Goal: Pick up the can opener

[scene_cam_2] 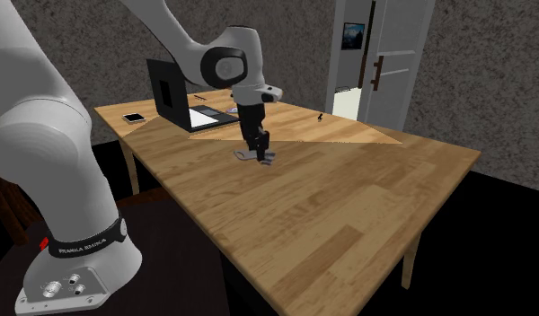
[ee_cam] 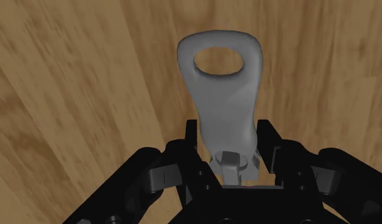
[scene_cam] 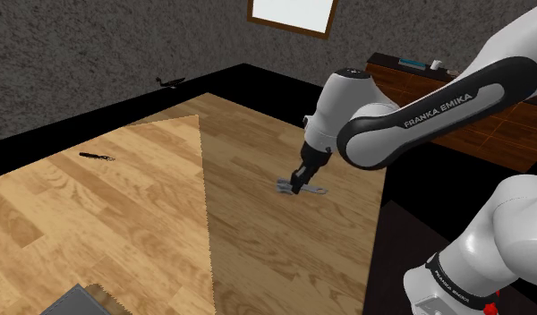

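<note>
The can opener (ee_cam: 219, 89) is a plain grey tool with a looped handle end. It lies on the wooden table (scene_cam: 123, 224), where it shows as a small grey piece (scene_cam: 301, 187) under the hand and again as a grey piece (scene_cam_2: 255, 156) at the fingertips. My black gripper (scene_cam: 299, 183) stands straight down over it, also seen from the other side as the gripper (scene_cam_2: 260, 151). In the wrist view my gripper (ee_cam: 228, 143) has a finger pressed on each side of the opener's narrow end. The opener still rests at table level.
An open black laptop (scene_cam_2: 173, 97) and a phone (scene_cam_2: 134, 118) sit at the table's far end. Two small dark objects (scene_cam: 98, 157) (scene_cam: 171, 82) lie toward the shoulder view's left. A grey object's corner (scene_cam: 74, 302) pokes in at the near edge. A doorway (scene_cam_2: 384, 63) stands beyond.
</note>
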Controlling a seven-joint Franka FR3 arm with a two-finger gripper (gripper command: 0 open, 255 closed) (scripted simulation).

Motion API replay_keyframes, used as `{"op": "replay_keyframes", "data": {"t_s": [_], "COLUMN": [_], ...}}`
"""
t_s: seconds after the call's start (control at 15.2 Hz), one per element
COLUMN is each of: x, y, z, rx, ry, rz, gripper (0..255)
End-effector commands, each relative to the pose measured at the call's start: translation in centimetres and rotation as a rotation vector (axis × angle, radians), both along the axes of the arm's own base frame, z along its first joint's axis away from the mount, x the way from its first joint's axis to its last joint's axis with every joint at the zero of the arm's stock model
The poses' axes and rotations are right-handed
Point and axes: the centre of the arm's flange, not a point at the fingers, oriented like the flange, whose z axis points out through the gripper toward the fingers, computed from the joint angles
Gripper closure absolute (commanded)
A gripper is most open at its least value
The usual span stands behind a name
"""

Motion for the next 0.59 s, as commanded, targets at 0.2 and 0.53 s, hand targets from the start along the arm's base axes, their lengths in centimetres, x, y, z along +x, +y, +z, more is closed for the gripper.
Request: {"op": "replay_keyframes", "data": {"t_s": [0.2, 0.53], "x": [0.0, 0.0], "y": [0.0, 0.0], "z": [2.7, 4.3], "rx": [0.0, 0.0], "ry": [0.001, 0.001], "rz": [0.0, 0.0], "gripper": [255, 255]}}
